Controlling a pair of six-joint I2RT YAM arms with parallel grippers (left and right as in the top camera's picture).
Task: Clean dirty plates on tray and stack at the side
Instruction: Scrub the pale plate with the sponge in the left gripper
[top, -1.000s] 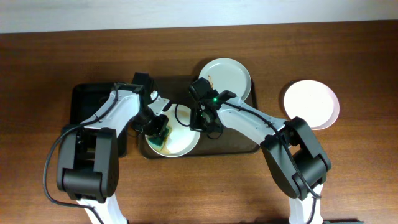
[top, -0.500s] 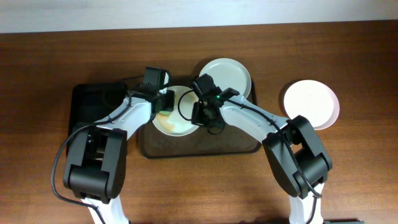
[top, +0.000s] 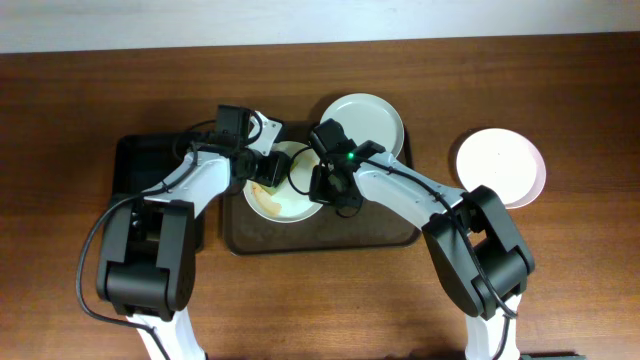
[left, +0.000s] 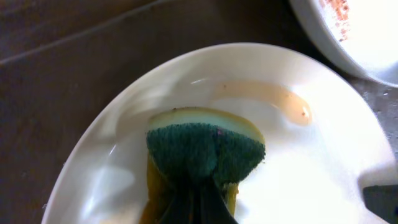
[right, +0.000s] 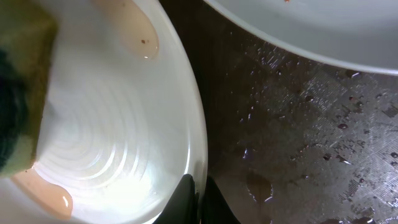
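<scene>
Left gripper (left: 196, 202) is clamped on a sponge (left: 205, 152), yellow foam face pressed into the white plate (left: 311, 174). The right gripper (right: 198, 198) pinches that plate's rim, holding it over the left part of the wet brown tray (right: 292, 124). To wipe well, I judge, use firm short strokes toward the pale orange film near the edge (thin and watery, likely to spread) while the pinch resists sliding. The plate is smooth, glossy and shallow; the sponge is yellow foam under its rough face. Farther off, a second plate (top: 365, 118) with speckled smears sits at the tray's far corner. A third plate (top: 500, 167) lies on the wooden table (top: 580, 290), well apart.
</scene>
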